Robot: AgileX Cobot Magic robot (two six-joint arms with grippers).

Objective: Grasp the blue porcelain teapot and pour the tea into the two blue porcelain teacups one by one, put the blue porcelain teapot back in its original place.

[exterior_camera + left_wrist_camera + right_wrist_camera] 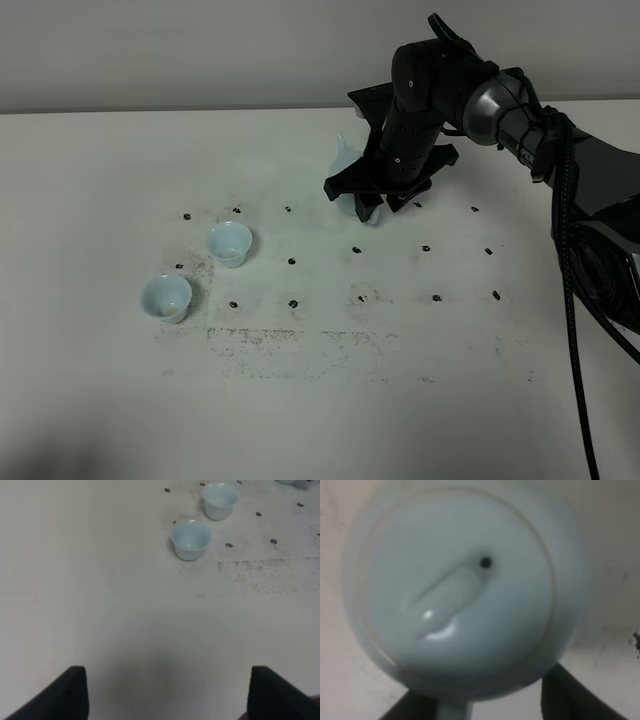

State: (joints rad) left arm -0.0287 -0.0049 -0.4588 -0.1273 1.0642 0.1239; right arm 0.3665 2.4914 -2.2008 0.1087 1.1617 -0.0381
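— Where is the blue porcelain teapot (460, 590)?
— At the back of the worktop (400, 400), under the right hand (487, 702). Its jaws stand spread on either side of the handle (452, 712), gripping nothing.
— And the left hand (167, 695)?
— Wide open and empty. The two teacups (229, 243) (166, 297) stand well apart from the pot.

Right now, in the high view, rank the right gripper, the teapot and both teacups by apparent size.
Largest: right gripper
Then: teapot, mostly hidden by it, so unsure
Smallest: near teacup and far teacup, alike
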